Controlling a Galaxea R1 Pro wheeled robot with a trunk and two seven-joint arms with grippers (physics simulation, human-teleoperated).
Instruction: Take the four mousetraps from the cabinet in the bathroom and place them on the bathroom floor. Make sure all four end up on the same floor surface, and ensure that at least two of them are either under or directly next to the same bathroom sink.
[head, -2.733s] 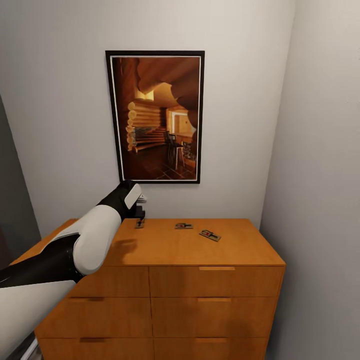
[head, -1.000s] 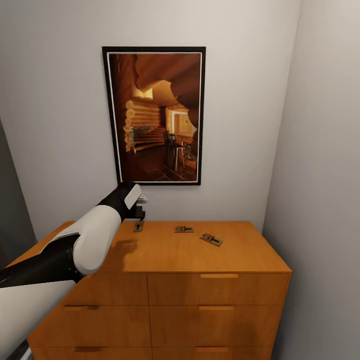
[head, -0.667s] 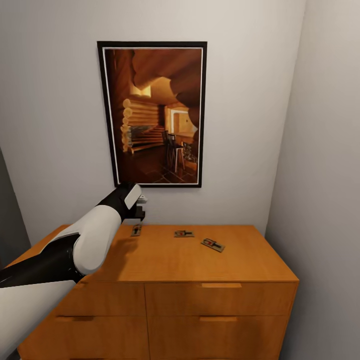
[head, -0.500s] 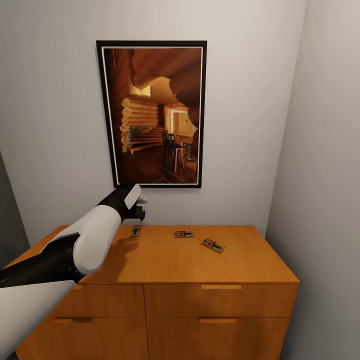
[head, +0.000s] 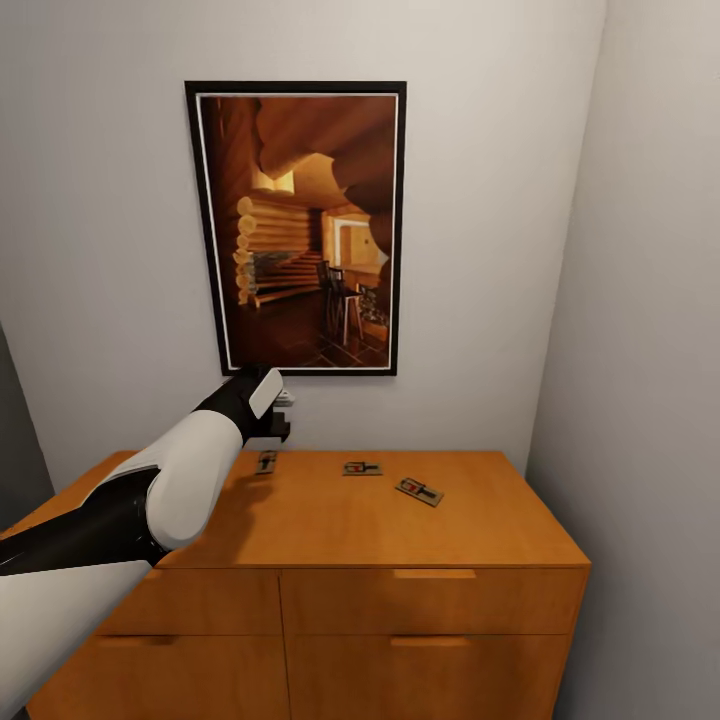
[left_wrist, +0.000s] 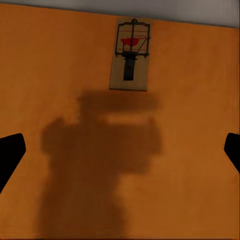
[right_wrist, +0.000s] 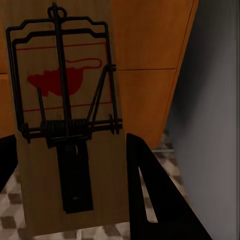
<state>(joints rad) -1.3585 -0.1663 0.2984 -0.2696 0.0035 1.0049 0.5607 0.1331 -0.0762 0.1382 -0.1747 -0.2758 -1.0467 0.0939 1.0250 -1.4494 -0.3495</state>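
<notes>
Mousetrap is riding pinched between the fingers of my right gripper, low beside the cabinet for carrying to the bathroom floor: tan board, black spring bar, red bait patch. My left gripper is hovering spread above another mousetrap; two more are lying further along the top.

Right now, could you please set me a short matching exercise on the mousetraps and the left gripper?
Things:
1. Left gripper
2. Mousetrap nearest the side wall
3. Mousetrap between the right gripper's fingers
4. Mousetrap below the left gripper

States:
A. Lies askew on the cabinet top
B. Open, above the cabinet top
C. Held, tiled floor behind it
D. Lies by the cabinet's back edge

Pairs: 1-B, 2-A, 3-C, 4-D
</notes>
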